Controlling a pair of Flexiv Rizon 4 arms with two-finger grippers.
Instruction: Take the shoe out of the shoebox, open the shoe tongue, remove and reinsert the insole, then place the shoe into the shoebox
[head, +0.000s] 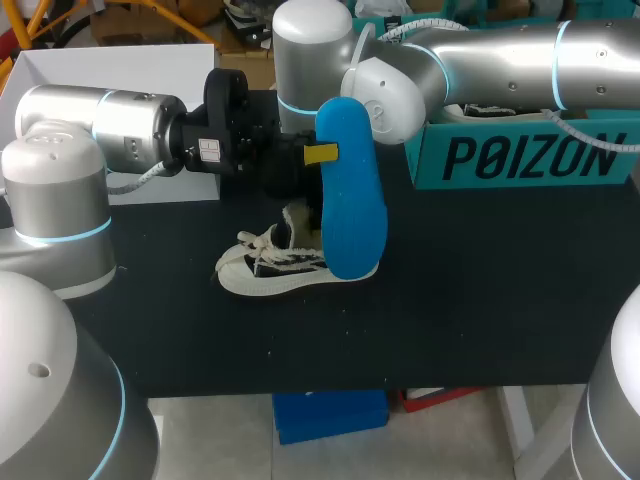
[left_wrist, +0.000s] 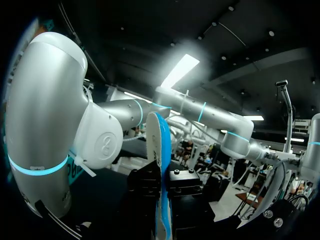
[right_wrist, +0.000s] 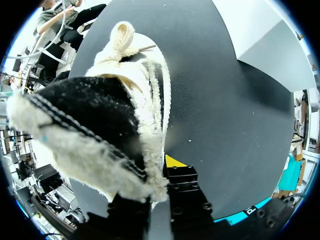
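A blue insole (head: 350, 190) stands upright above the table, with my left gripper (head: 308, 156) shut on its edge. In the left wrist view the insole (left_wrist: 157, 145) rises edge-on between the closed black fingers (left_wrist: 186, 186). Under it a cream and black shoe (head: 290, 268) lies on the black table, toe and laces to the left. My right arm (head: 480, 60) comes down behind the insole, which hides its gripper in the head view. In the right wrist view my right gripper (right_wrist: 159, 189) is shut on the fleece-edged black tongue (right_wrist: 85, 110) of the shoe.
A teal shoebox (head: 520, 155) stands at the back right of the table. A white box lid (head: 130, 75) lies at the back left, behind my left arm. The black table surface (head: 480, 300) spreads in front and to the right of the shoe.
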